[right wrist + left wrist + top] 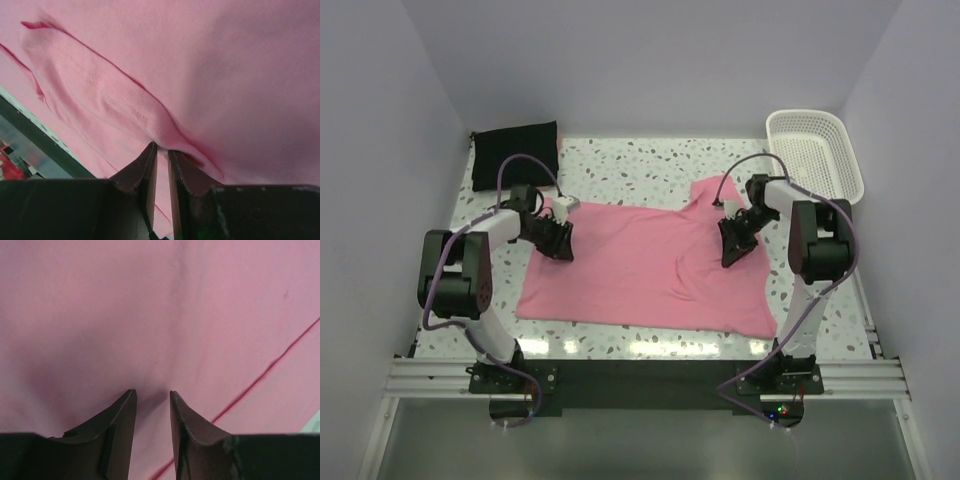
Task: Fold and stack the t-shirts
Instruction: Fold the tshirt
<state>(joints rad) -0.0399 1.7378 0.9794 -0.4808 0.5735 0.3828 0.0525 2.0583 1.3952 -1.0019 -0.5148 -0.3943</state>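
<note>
- Done: black garment [515,152] folded, far-left corner.
- Pending: pink t-shirt [640,270] spread flat, unstacked.
- Right gripper [162,148] opening at its fold; left gripper [152,391] slightly apart, grasp unclear.

Shows left gripper [152,391] at bottom, dark fingers [117,425] narrowly parted, tips on pink shirt [150,300] filling the frame. Shows faint creases rising from the gap, red seam [270,367] slanting lower right, pale table [312,422] sliver beyond.

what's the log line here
pink t-shirt spread out | left gripper on it, grip unclear | right gripper opening at a fold
</note>
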